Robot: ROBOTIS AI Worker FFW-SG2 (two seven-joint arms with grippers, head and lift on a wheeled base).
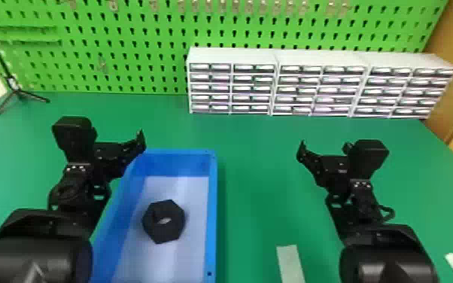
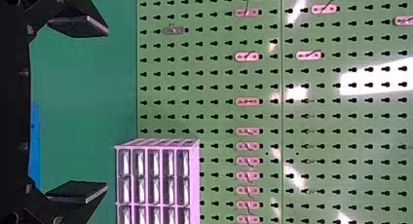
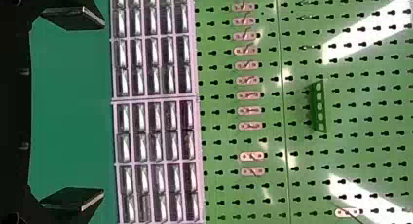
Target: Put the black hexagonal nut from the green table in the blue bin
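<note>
Lying in the blue bin (image 1: 213,210) at seven o'clock in the head view, the black hexagonal nut (image 1: 173,230) looks delivered, leaving no evident step for the left gripper (image 2: 106,111) at its eleven o'clock or right gripper (image 3: 103,108) at its two, both spread and empty.

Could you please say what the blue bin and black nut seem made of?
The blue bin looks like smooth plastic, judging by its thin, evenly coloured walls. The black nut looks matte, probably plastic; its uniformly dark surface leaves coated metal possible.
</note>
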